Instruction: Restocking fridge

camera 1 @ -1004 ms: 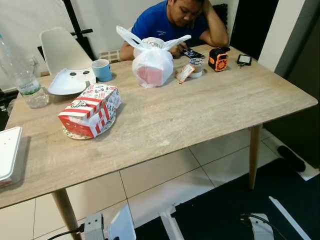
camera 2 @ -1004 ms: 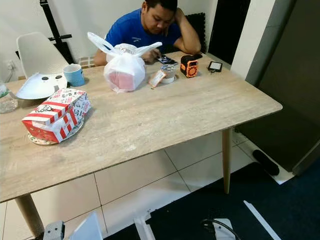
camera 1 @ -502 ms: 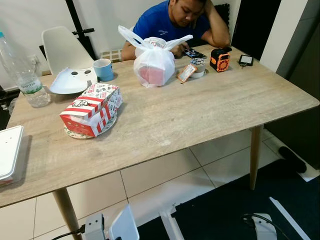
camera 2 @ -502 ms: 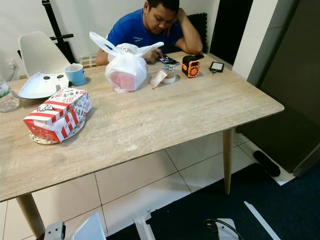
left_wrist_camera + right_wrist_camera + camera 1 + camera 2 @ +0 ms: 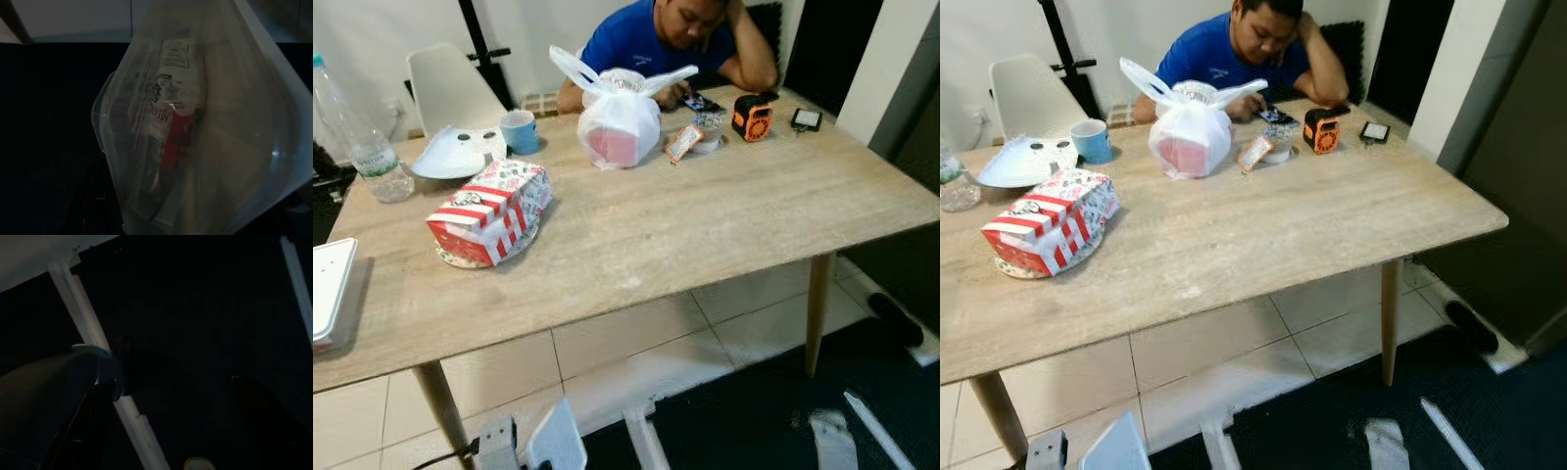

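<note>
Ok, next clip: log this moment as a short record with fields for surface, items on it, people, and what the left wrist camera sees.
surface: wooden table
items: red-and-white striped food box on a plate, tied white plastic bag, blue mug, water bottle, orange device
people: a person in a blue shirt seated at the far side, head propped on a hand
left wrist camera: clear plastic box with packaged goods, close to the lens

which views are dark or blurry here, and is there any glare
Left and right eye views: evenly lit, slightly soft, most at the bottom edge. Left wrist view: dim, with small glints on a clear plastic box seen close up. Right wrist view: very dark, only pale strips stand out.
</note>
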